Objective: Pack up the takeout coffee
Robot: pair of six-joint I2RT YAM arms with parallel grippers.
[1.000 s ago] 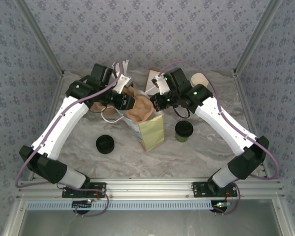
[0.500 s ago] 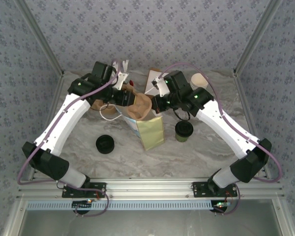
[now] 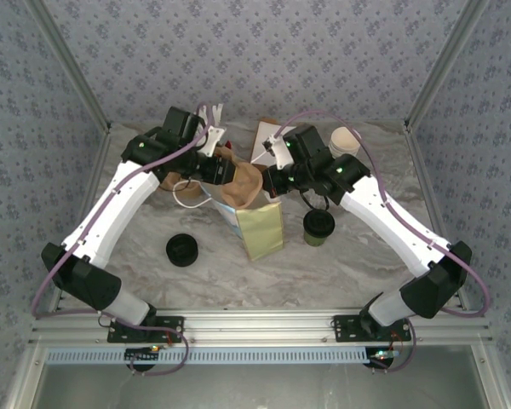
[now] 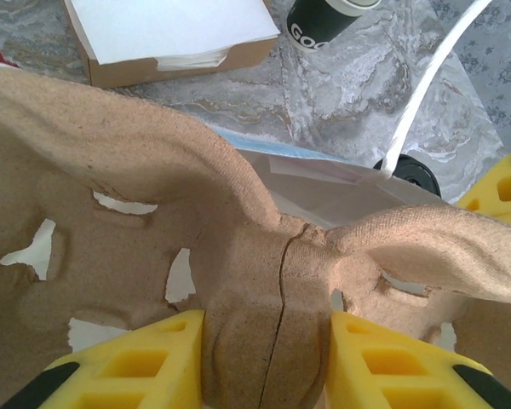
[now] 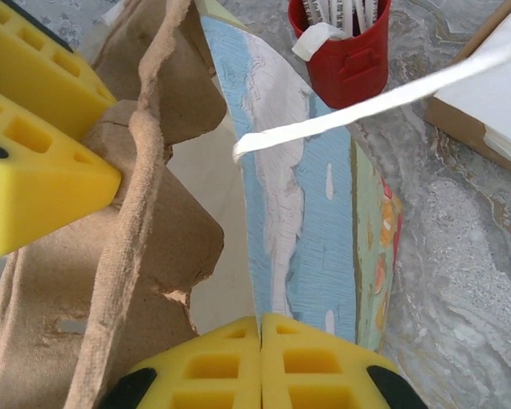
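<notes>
- Two end effectors are engaged at the mouth of the paper bag (image 3: 260,228), which is stood upright near the middle of the desk (image 3: 366,264).
- A moulded pulp carrier (image 4: 136,204) is clamped along its central ridge by the left end effector (image 4: 268,366), which is partly closed, and is held above the bag opening.
- The bag's printed wall is pinched at the rim by the right end effector (image 5: 261,349), whose fingers are pressed flat together; the white handle (image 5: 366,106) is strung across just beyond.
- The takeout coffee (image 3: 318,226) is found lidded and upright on the desk, just beside the bag's right side. It is gripped by nothing and not yet packed.
- Risk: the carrier is judged wide for the opening. If it is pushed down askew, the wall could be torn or the bag tipped toward the coffee.
- Risk: a crack is seen along the ridge between the fingers. Under a harder squeeze the carrier could be split and dropped.
- Risk: if the rim pinch is released too soon, the mouth could be collapsed and the carrier snagged.
</notes>
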